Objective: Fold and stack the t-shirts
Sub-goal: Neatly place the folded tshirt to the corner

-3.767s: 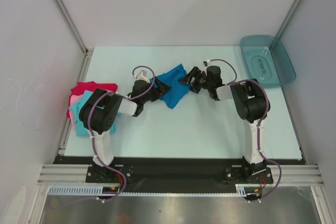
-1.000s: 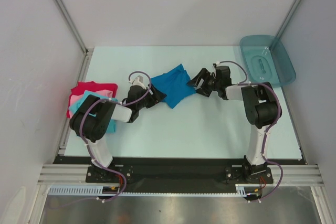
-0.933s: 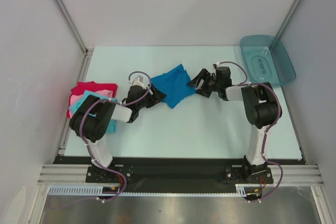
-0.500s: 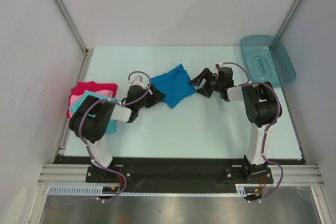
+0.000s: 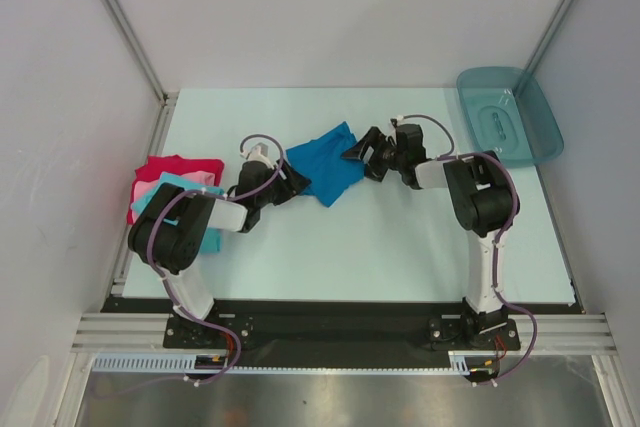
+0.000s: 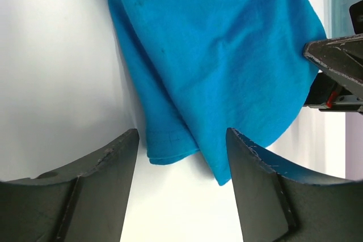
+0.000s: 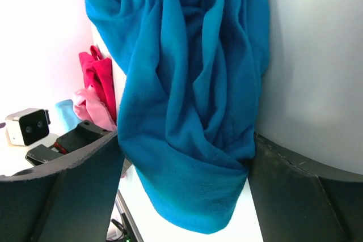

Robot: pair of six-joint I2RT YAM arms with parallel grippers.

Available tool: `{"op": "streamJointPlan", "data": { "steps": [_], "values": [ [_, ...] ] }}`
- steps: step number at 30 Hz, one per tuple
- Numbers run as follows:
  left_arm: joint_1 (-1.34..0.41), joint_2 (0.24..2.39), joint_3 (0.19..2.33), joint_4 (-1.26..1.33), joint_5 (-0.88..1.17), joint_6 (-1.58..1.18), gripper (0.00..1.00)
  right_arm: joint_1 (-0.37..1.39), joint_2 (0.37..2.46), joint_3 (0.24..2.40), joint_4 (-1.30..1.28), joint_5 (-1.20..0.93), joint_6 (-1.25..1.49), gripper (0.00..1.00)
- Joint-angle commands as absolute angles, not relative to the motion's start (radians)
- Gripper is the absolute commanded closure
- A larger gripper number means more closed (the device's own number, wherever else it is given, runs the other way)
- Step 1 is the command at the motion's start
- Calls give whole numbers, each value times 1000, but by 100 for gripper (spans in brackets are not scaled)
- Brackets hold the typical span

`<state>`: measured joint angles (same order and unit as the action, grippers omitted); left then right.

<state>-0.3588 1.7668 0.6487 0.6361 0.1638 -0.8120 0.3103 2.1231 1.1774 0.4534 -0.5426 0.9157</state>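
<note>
Stack at the far left: red t-shirt point(image 5: 170, 164), pink t-shirt point(image 5: 145, 190) and light turquoise t-shirt point(image 5: 178, 183) lie overlapped at the left edge of the table point(image 5: 350, 237), partly behind my left arm.
My left gripper point(image 5: 297, 180): low over the table at the blue shirt's left side. My fingers point(image 6: 96, 191) are spread apart, and the shirt's hemmed corner lies in the gap between them without being pinched.
Blue t-shirt point(image 5: 325, 162): crumpled on the table's middle, between my two grippers and well apart from the stack.
My right gripper point(image 5: 356, 152): at the shirt's right edge. My fingers point(image 7: 306, 196) are spread wide, with a bunched fold of blue cloth filling the space between them.
Teal plastic tray point(image 5: 530, 107): at the far right corner.
</note>
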Motion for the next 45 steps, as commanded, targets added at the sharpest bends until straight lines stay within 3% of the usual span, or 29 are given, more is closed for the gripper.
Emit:
{"op": "streamJointPlan", "data": {
  "steps": [1,9,25,36,38,40,41,42,43,45],
  "values": [
    [-347,1736,634,667,164,-790,32,319,2140,1198,405,-523,901,14],
    [-347,1801,638,741,184,-824,34,304,2086,1147,373,-503,867,16],
    [-390,2011,863,718,196,-844,35,275,2022,1144,299,-500,828,16],
    [-425,1991,847,670,187,-825,42,285,2065,1192,316,-502,857,19],
    [-426,1980,836,664,184,-819,49,291,2071,1212,321,-495,865,24],
    [-425,1967,831,649,183,-807,58,301,2086,1227,324,-492,877,40],
    [-425,1960,831,643,180,-801,63,307,2091,1229,327,-492,880,57],
    [-425,1947,831,618,173,-790,70,311,2094,1229,333,-495,888,90],
    [-425,1941,830,612,170,-784,74,313,2098,1229,337,-497,890,100],
    [-425,1924,834,571,161,-763,83,322,2095,1210,348,-495,885,100]
  ]
}}
